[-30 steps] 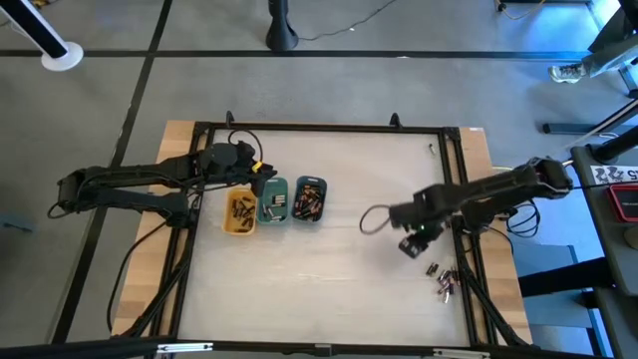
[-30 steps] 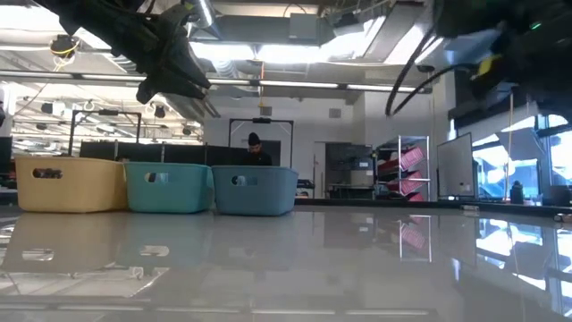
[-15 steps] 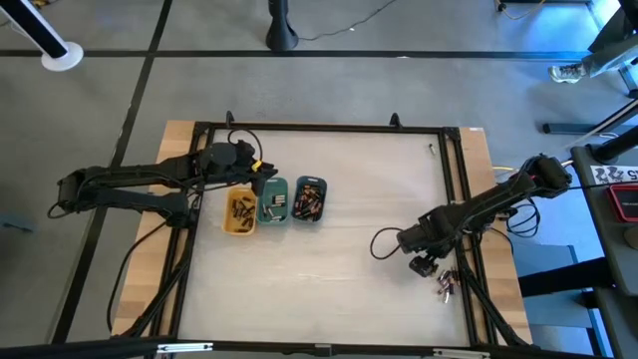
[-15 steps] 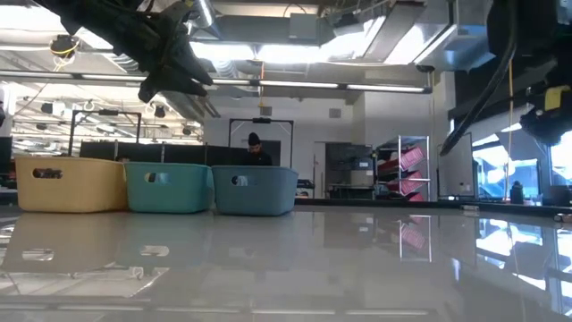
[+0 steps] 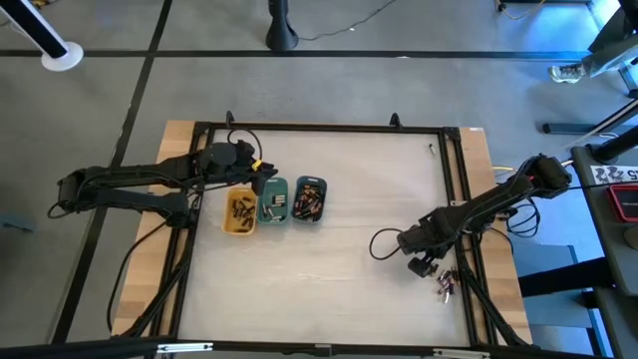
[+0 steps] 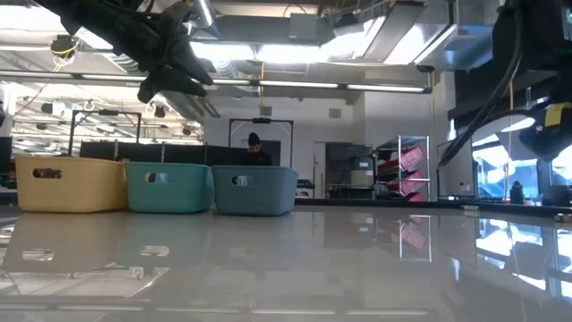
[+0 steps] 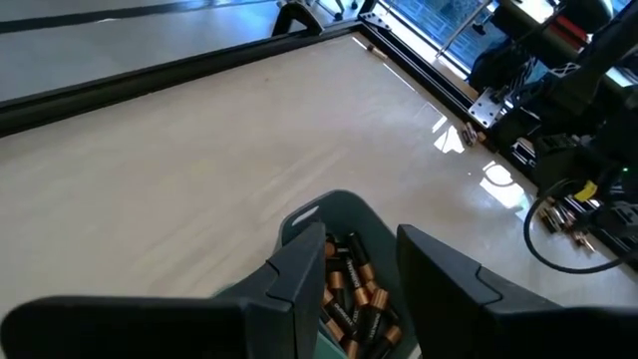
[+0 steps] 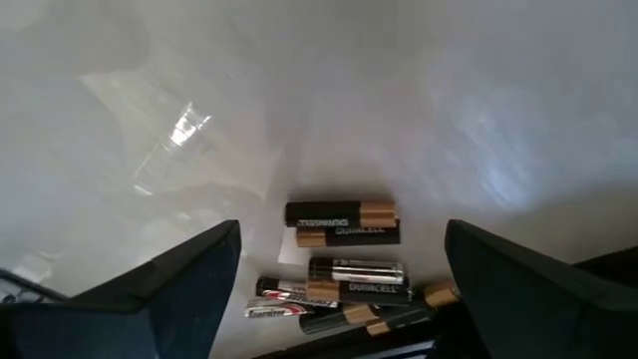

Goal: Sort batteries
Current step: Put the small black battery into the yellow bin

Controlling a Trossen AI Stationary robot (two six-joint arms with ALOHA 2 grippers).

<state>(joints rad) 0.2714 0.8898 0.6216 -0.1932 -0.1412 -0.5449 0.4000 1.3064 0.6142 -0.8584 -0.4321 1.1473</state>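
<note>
The step in hand looks like a pick from the loose pile of batteries [image 8: 344, 264] near the right edge of the tabletop [image 5: 349, 259], and doing it well means singling out one cell: the right hand [image 5: 424, 265] should come down with a finger on either side of an outer battery, such as the copper-topped one at the edge of the pile [image 8: 341, 213], which has bare surface on its free side, rather than into the tangle where several lie touching. That hand hangs low with its fingers [image 8: 179, 284] spread wide and nothing between them; in its wrist view the pile lies between them and a little ahead (close, but not yet bracketed). The left hand [image 7: 364, 274] waits over the row of yellow [image 5: 239, 225], teal [image 5: 261, 203] and blue [image 5: 321, 207] trays, its fingers partly apart and apparently empty, tilted toward the blue tray's sorted batteries [image 7: 349, 294].
</note>
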